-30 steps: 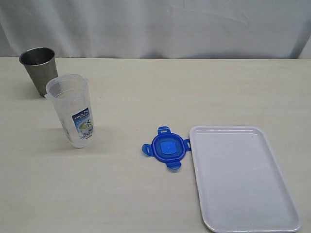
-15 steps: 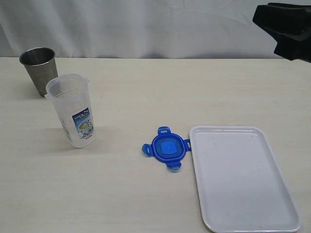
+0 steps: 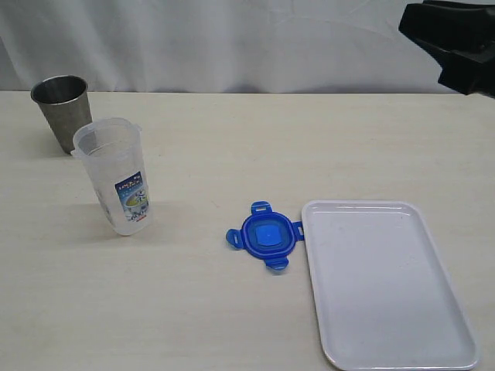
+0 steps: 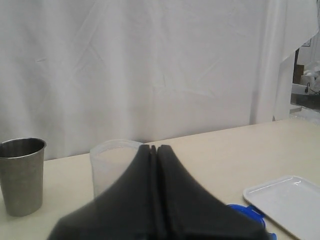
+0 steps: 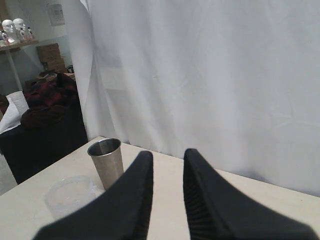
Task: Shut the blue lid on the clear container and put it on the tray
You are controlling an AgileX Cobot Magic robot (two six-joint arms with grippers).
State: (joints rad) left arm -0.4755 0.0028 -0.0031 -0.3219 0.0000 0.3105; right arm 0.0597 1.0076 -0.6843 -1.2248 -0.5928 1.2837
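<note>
**Blue lid** (image 3: pixel 264 236): glossy bright blue plastic, rounded-square, with four snap flaps splayed flat and a paler square patch at centre. It lies flat on the table (image 3: pixel 232 147), well apart from the clear container (image 3: pixel 114 176). One flap is just beside the tray (image 3: pixel 387 309); contact cannot be made out. In the left wrist view only a blue sliver shows.

**Clear container**: tall translucent plastic canister with an open rounded mouth, standing upright at the table's left. Its blue-white-green label is too small to read.

**Tray**: flat white plastic rectangle with rounded corners and a low raised rim, lying on the table's right.

**Metal cup** (image 3: pixel 62 108): grey steel, tapered, upright, just behind the container.

**Table**: pale and matt, with a faint grain.

**Curtain** (image 3: pixel 247 39): white creased cloth.

**Left gripper** (image 4: pixel 153 147): matt black fingers pressed together, nothing between them. They hide the container's lower half.

**Right gripper** (image 5: pixel 167 156): black ribbed fingers parted by a narrow gap, empty.

**Right arm** (image 3: pixel 452 39): dark bulk, cut off at the exterior view's upper right corner.
</note>
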